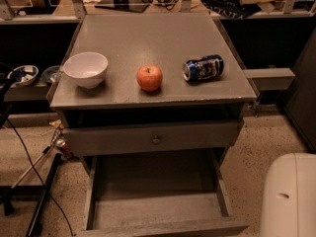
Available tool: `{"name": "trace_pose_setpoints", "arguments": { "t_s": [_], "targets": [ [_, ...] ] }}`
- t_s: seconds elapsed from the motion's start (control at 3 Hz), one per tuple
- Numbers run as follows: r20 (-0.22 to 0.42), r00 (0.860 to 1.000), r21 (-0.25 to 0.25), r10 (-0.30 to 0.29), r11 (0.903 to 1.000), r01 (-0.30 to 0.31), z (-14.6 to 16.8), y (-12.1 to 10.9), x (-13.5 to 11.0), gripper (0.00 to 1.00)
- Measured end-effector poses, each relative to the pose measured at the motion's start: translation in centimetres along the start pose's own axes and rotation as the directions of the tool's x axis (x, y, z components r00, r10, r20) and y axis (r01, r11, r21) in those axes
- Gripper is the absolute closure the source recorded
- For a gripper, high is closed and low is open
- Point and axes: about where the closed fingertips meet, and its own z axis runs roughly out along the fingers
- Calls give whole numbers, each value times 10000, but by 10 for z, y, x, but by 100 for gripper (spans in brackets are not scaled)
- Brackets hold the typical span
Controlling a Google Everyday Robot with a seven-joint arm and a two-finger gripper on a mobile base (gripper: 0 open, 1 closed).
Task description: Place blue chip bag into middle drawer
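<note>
The middle drawer (155, 204) is pulled out at the bottom of the grey cabinet, a wide grey tray with low side walls and a bare floor. The blue chip bag is partly in view at the top right. Part of the gripper is in view there too; a white rounded part of the robot (289, 196) shows at the bottom right, beside the drawer's right wall.
On the cabinet top (148, 33) stand a white bowl (86, 69), a red apple (149, 77) and a blue-and-white drink can (203, 68) lying on its side. A shut drawer front with a round knob (156, 139) sits above the open drawer. Cables and a stand (42, 201) lie at the left.
</note>
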Motion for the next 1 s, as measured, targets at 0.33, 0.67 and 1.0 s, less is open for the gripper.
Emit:
{"name": "trace_pose_setpoints", "arguments": {
  "t_s": [0.33,0.67,1.0],
  "targets": [
    [-566,9984,-323,-10,9995,-8,-2,29,34,100],
    [-617,9980,-685,121,9975,-163,-8,64,60,100],
    [-349,9993,-733,135,9972,-160,-6,62,51,100]
  ]
}}
